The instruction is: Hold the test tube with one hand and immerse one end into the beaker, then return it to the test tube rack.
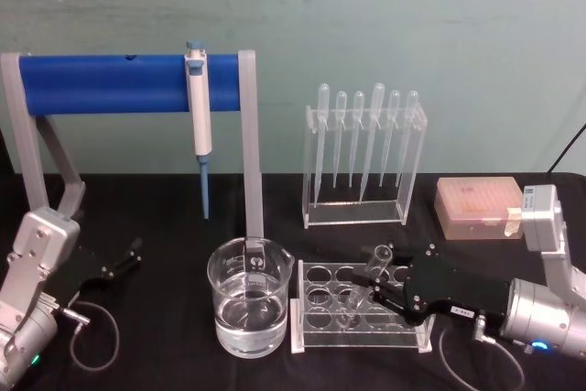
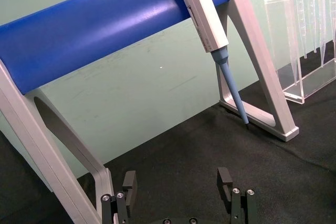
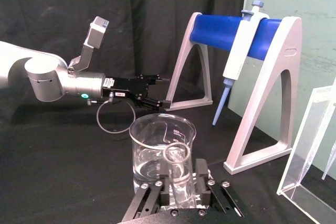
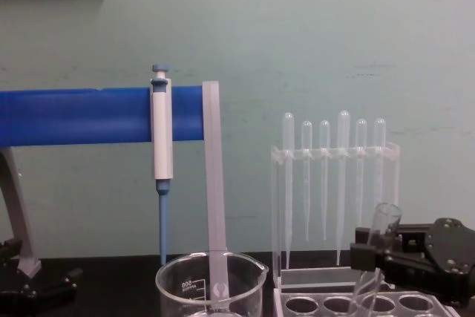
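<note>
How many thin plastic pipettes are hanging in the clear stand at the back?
6. The pipettes hang bulbs up in one row in the clear stand, behind the test tube rack, right of the pipettor. None seems hidden.

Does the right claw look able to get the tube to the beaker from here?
Probably yes. The right claw grips the test tube, tilted at the rack; the beaker stands just beside the rack with nothing between, and the left claw sits well away.

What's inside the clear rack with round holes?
The test tube leans in one hole of the rack, held by the right gripper. Other holes look empty; the gripper hides some. Left gripper sits far left.
</note>
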You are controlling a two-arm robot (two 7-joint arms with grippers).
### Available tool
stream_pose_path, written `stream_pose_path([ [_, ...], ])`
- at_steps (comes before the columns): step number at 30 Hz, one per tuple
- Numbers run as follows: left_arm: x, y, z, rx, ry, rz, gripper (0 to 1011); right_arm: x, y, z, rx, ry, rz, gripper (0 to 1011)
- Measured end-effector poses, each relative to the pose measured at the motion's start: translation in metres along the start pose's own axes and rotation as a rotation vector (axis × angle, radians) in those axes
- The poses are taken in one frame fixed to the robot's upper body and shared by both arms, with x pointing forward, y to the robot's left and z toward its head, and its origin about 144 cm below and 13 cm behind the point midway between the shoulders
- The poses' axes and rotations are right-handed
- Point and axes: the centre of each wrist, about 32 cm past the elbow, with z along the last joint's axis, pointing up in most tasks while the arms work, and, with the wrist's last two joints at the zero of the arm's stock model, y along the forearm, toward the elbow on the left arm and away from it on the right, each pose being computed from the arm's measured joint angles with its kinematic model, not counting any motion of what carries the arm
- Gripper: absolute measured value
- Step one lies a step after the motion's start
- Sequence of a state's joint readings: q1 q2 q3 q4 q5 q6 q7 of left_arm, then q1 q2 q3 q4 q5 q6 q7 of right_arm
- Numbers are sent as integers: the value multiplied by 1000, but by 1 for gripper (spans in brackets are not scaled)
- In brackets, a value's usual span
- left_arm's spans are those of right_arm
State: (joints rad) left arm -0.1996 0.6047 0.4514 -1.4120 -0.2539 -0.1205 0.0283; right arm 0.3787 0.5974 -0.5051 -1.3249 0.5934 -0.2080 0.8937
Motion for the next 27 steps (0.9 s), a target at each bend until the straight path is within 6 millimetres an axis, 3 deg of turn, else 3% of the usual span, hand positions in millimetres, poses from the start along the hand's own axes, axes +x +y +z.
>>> stream_pose_path([
  [4, 0, 0, 0, 0, 0, 0, 1000, 0, 0, 0, 0, 0, 0, 231],
  [16, 0, 0, 0, 0, 0, 0, 1000, 0, 0, 2, -4, -5, 3, 226],
  [27, 0, 0, 0, 0, 0, 0, 1000, 15, 3, 35, -39, -42, 13, 226],
])
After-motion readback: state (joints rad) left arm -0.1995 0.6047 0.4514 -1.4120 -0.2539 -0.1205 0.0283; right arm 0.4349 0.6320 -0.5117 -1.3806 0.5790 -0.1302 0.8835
